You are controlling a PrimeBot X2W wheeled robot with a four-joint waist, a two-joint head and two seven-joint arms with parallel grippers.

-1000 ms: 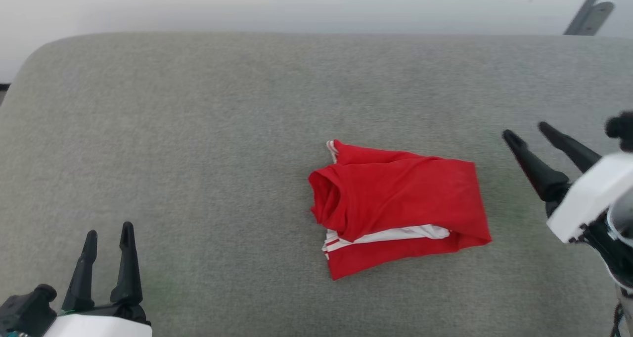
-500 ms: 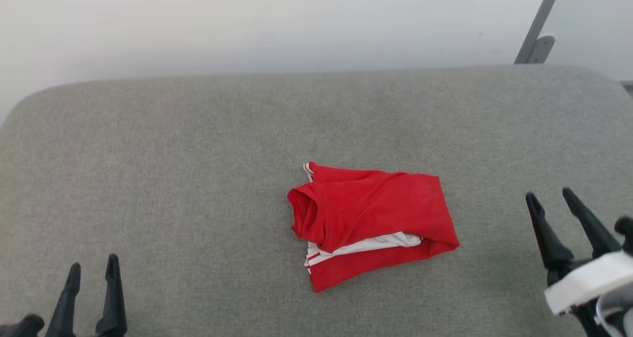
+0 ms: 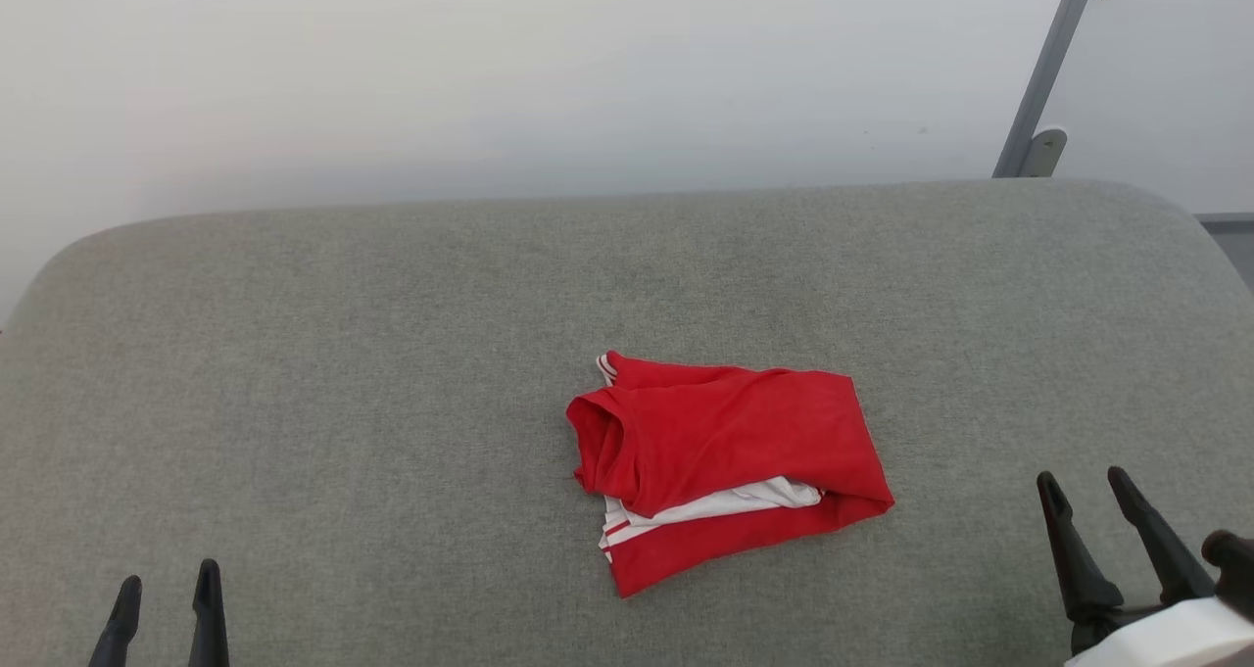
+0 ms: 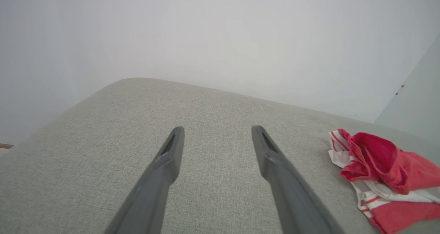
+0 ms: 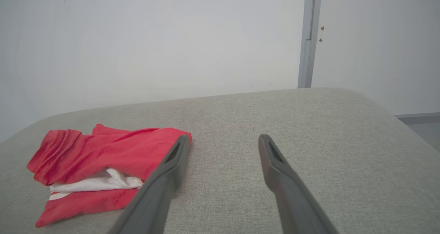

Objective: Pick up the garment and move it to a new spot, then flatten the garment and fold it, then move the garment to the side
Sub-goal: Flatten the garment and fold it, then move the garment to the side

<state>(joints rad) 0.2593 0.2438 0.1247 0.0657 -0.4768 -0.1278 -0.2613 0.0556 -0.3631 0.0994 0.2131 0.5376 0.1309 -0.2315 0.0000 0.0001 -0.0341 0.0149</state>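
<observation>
Just changed: my head camera has tipped up, so more wall (image 3: pixel 490 79) shows above the worktop (image 3: pixel 294 354) than a second ago. Apart from that, the right tool (image 3: pixel 1082 476) has drawn back from the garment's (image 3: pixel 725 452) right edge.
Garment: a folded red bundle with a white layer peeking out at its near edge. It lies a little right of the worktop's middle, its shape unchanged, and nothing touches it.
Left tool (image 3: pixel 167 577): released and empty, well apart from the garment.
Right tool: released and empty, near the garment's right side but clear of it.
Meaning: I judge the fold done and let go. I cannot tell whether this spot already counts as "the side".
Count: one garment, two tools with two fingers (image 4: pixel 275 165) each, one worktop, one grey post (image 3: pixel 1043 70).
</observation>
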